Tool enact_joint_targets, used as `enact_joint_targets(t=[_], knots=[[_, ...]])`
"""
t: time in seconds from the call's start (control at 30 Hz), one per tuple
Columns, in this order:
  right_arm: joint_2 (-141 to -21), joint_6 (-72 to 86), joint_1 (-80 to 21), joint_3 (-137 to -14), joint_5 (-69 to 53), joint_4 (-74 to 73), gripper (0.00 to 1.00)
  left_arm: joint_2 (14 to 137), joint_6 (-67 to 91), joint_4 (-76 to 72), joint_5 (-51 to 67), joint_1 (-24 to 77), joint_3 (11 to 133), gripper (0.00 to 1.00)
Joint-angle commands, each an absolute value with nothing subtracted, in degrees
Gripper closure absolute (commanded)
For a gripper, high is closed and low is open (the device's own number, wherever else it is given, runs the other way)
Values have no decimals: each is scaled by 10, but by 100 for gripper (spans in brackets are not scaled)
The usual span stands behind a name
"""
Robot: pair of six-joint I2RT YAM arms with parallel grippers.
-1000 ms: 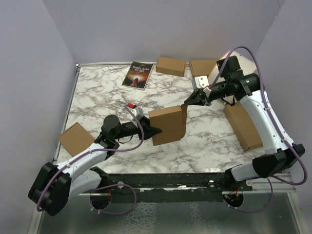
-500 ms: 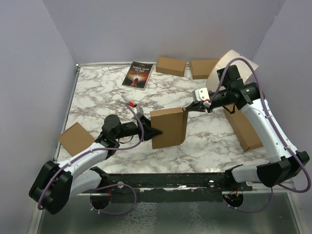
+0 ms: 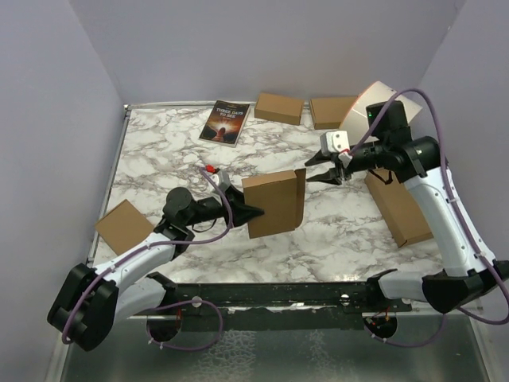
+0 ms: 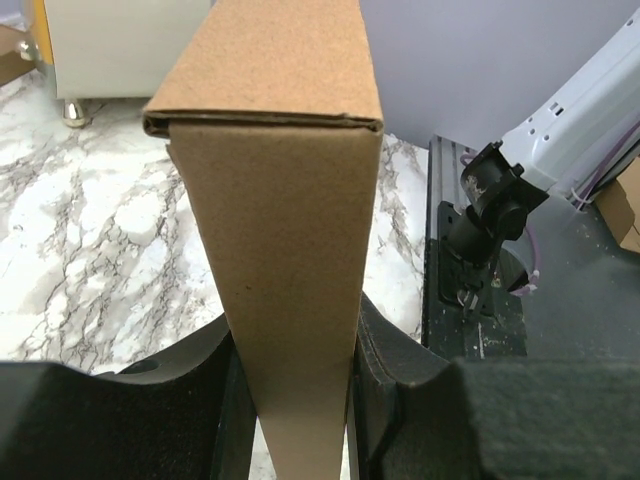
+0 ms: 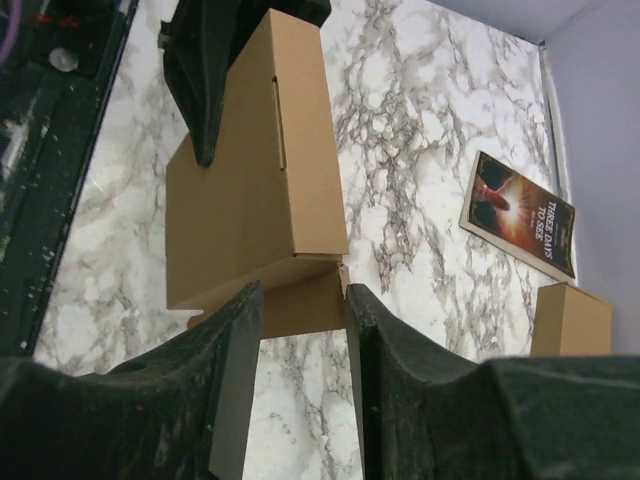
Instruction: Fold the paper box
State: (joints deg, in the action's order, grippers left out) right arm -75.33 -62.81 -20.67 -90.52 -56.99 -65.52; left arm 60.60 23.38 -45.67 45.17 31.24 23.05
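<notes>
The paper box (image 3: 273, 203) is a brown cardboard mailer, folded into a shallow box and held off the marble table. Its right end flap stands slightly open. My left gripper (image 3: 250, 212) is shut on the box's left end; in the left wrist view the box (image 4: 290, 250) is clamped between both pads. My right gripper (image 3: 318, 171) is open and empty, just right of the box's open flap and apart from it. In the right wrist view the box (image 5: 250, 190) lies beyond the open fingers (image 5: 235, 400).
A book (image 3: 225, 121) lies at the back. Small brown boxes sit at the back (image 3: 278, 107), back right (image 3: 330, 111) and front left (image 3: 124, 227). A long brown box (image 3: 395, 207) lies at the right under my right arm.
My right gripper has drawn back to the right, away from the box's right end flap, and lifted. The box is still in my left gripper.
</notes>
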Motion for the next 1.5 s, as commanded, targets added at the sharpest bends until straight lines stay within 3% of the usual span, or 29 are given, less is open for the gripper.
enact_joint_targets(t=[0.0, 0.07, 0.23, 0.5, 0.9, 1.47], knots=[[-703, -480, -202, -897, -605, -583, 60, 579, 223, -477, 448, 310, 238, 100], [-676, -407, -193, -858, -570, -508, 63, 571, 227, -475, 449, 309, 237, 100], [-617, -237, -131, -715, -446, -320, 98, 556, 256, -509, 452, 309, 227, 100], [-617, -184, -137, -582, -446, -215, 99, 588, 326, -580, 445, 309, 227, 100], [-635, -181, -263, -603, -385, -227, 99, 646, 342, -598, 337, 309, 242, 100], [-730, -156, -352, -634, -268, -205, 99, 719, 367, -621, 212, 340, 278, 100]])
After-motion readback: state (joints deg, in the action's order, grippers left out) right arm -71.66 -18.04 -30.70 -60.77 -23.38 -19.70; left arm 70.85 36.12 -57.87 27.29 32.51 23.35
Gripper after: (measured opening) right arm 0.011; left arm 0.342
